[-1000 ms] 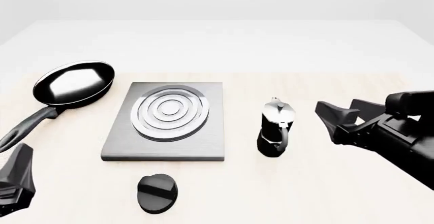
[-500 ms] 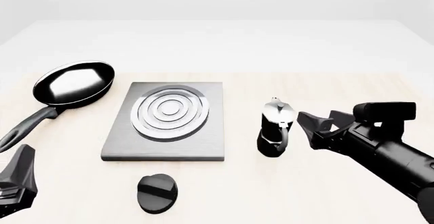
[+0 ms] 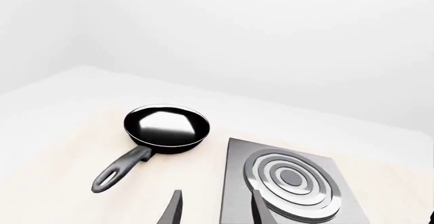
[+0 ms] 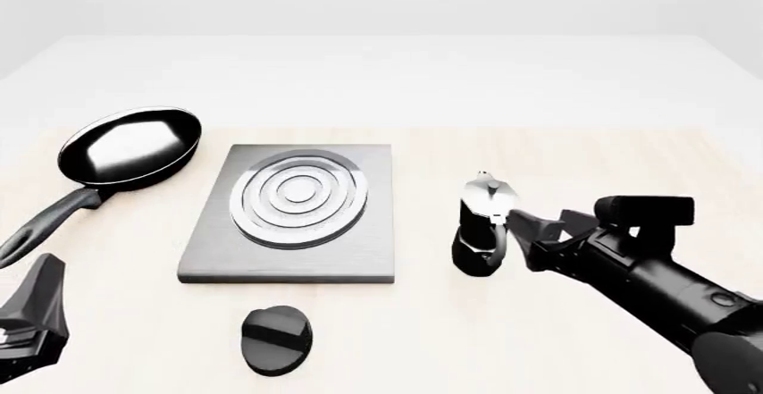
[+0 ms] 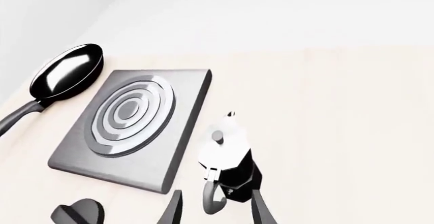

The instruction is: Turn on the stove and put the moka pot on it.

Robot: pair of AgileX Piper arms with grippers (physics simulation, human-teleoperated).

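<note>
The stove (image 4: 292,233) is a flat grey slab with a shiny ring burner, lying mid-table; it also shows in both wrist views (image 3: 239,193) (image 5: 169,132). Its black round knob (image 4: 277,340) (image 5: 80,213) sits apart, in front of the slab. The moka pot (image 4: 483,224) (image 5: 227,158) stands upright on the table to the right of the stove. My right gripper (image 4: 528,239) (image 5: 215,213) is open, its fingers just to the right of the pot's handle, not yet around it. My left gripper (image 4: 34,318) (image 3: 213,215) is open and holds nothing, low at the near left.
A black frying pan (image 4: 129,146) (image 3: 166,128) (image 5: 66,71) lies left of the stove, its handle pointing toward the near left edge. The table's far edge runs behind everything.
My right gripper has moved left toward the moka pot, and its fingers are now just right of the handle. The left arm has barely shifted. The pot, stove and knob have not moved.
</note>
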